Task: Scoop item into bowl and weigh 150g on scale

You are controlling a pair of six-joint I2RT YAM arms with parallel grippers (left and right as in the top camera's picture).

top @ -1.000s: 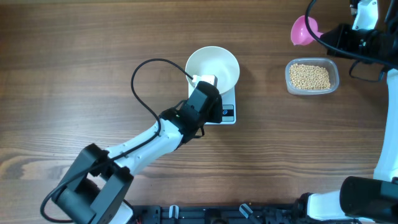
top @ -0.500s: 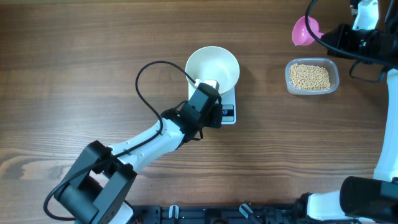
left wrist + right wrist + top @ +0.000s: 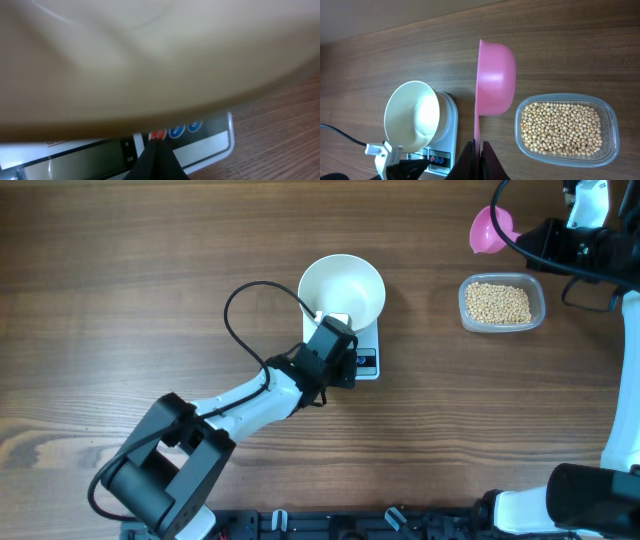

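Note:
The white bowl (image 3: 342,288) stands empty on the scale (image 3: 367,363) at the table's middle. My left gripper (image 3: 156,145) is shut, its tips meeting at the red button on the scale's front panel (image 3: 215,145), under the bowl's rim (image 3: 150,60). At the far right my right gripper (image 3: 476,150) is shut on the thin handle of a pink scoop (image 3: 495,75), held on edge and empty above the table. The beans (image 3: 562,125) lie in a clear tub (image 3: 500,303) just right of the scoop (image 3: 490,228). The scale's display shows no readable figure.
The left arm's black cable (image 3: 240,310) loops over the table left of the bowl. The right arm's body and cables (image 3: 590,250) hang above the far right edge, behind the tub. Bare wood lies between the scale and the tub.
The left gripper has slid a little toward the scale's front edge, and its arm has swung slightly. The right arm and scoop have not moved.

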